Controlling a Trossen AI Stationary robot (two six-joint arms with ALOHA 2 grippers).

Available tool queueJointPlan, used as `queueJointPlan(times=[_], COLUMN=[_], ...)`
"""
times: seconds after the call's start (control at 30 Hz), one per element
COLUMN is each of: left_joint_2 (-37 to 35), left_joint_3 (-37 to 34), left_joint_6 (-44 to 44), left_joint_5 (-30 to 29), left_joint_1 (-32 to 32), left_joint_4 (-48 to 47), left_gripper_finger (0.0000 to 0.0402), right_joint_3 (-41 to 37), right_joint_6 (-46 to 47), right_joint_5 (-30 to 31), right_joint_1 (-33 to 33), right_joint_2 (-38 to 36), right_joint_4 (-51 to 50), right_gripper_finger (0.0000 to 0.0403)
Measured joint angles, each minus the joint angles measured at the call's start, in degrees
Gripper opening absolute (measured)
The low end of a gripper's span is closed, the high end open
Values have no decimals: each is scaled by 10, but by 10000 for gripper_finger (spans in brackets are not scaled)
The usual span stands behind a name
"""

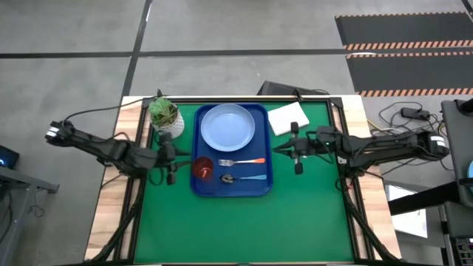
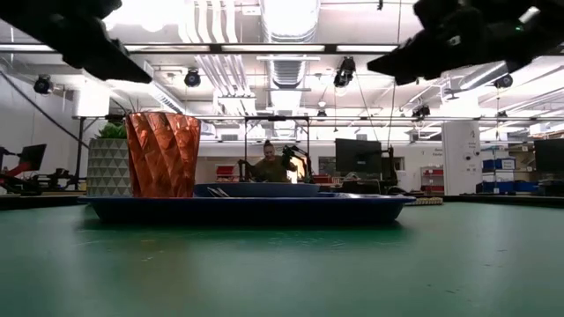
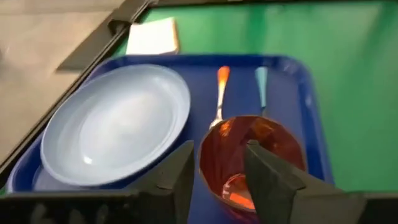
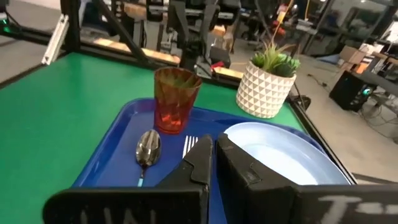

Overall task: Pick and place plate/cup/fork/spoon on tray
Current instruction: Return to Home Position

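Note:
The deep-blue tray (image 1: pixel 260 185) lies on the green mat. On it rest the pale-blue plate (image 1: pixel 228 126) at the far end, the red-brown cup (image 1: pixel 202 168) upright at the near left, the orange-handled fork (image 1: pixel 242 161) and the blue-handled spoon (image 1: pixel 241 178). My left gripper (image 1: pixel 174 162) is open and empty, raised just left of the tray beside the cup; in its wrist view the cup (image 3: pixel 252 155) shows beyond the gap between its fingers (image 3: pixel 219 158). My right gripper (image 1: pixel 284 148) is shut and empty, raised just right of the tray (image 4: pixel 214 146).
A white pot with a green plant (image 1: pixel 165 117) stands at the mat's far left beside the tray. A white square pad (image 1: pixel 288 118) lies at the far right. Bare green mat (image 1: pixel 244 229) spreads toward the near edge. A person (image 2: pixel 267 163) sits in the room behind.

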Motion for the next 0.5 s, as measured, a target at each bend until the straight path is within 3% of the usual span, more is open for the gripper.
queueJointPlan(times=[0.27, 0.5], left_joint_2=[-185, -340], left_joint_3=[-106, -176], left_joint_6=[53, 72], left_joint_5=[46, 77], left_joint_1=[2, 2], left_joint_4=[33, 58], left_gripper_finger=[16, 1], right_joint_3=[-80, -154], right_joint_6=[6, 1], right_joint_5=[0, 0], right_joint_1=[-1, -9], right_joint_2=[-114, -219], right_joint_4=[31, 47], right_gripper_finger=[9, 9])
